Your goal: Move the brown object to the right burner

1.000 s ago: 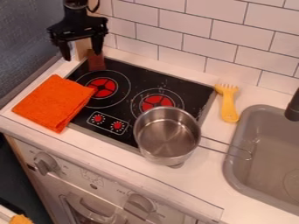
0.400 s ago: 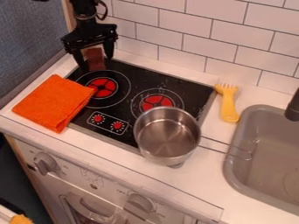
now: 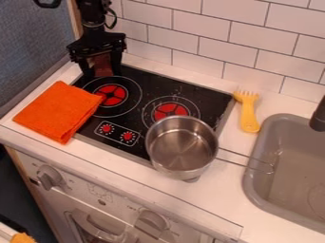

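My hand (image 3: 101, 72) directed downward, open astride brown object (image 3: 101, 64), grip unconfirmed, pot (image 3: 181, 167) beside right burner (image 3: 170, 110).

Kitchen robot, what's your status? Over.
Tool at brown object, behind left burner. Object not on right burner yet. Steel pot crowds that burner's near edge.
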`<control>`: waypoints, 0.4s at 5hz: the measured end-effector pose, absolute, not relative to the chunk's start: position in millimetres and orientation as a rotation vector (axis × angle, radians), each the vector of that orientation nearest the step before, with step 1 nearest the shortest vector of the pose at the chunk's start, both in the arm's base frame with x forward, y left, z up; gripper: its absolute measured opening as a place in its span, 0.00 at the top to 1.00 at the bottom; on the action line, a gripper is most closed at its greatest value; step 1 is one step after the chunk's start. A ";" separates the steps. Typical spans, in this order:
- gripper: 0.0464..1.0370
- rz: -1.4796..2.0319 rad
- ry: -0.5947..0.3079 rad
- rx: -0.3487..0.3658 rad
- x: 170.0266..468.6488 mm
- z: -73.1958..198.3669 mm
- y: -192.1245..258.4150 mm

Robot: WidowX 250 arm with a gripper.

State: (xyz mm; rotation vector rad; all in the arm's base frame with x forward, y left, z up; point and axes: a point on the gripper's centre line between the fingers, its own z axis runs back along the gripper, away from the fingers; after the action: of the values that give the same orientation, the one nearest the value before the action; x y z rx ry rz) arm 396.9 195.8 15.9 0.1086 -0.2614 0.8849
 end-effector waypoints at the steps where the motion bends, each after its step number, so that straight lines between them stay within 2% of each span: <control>1: 0.36 0.842 -0.263 0.121 399.2 15.8 196.7; 2: 0.44 0.836 -0.264 0.131 400.1 16.7 195.2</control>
State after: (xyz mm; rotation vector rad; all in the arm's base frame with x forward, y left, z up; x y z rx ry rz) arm 400.1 195.2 16.7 0.1309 -0.2640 0.8356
